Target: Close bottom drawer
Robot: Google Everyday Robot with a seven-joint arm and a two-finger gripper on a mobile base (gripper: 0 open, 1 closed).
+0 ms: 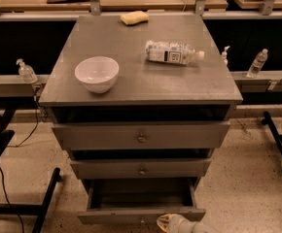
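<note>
Grey bottom drawer [126, 214] open, hand [166, 223] at front

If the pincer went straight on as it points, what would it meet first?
Likely the open bottom drawer, at its front panel; the pincer sits at frame bottom, beside it. Depth unclear.

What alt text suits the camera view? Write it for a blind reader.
The bottom drawer of a grey three-drawer cabinet stands pulled open, with the robot's tool at the picture's bottom edge by the drawer front. On top sit a white bowl, a bottle on its side and a yellow sponge.

Tool [168, 223] partly off-frame (by bottom drawer [116, 215])
</note>
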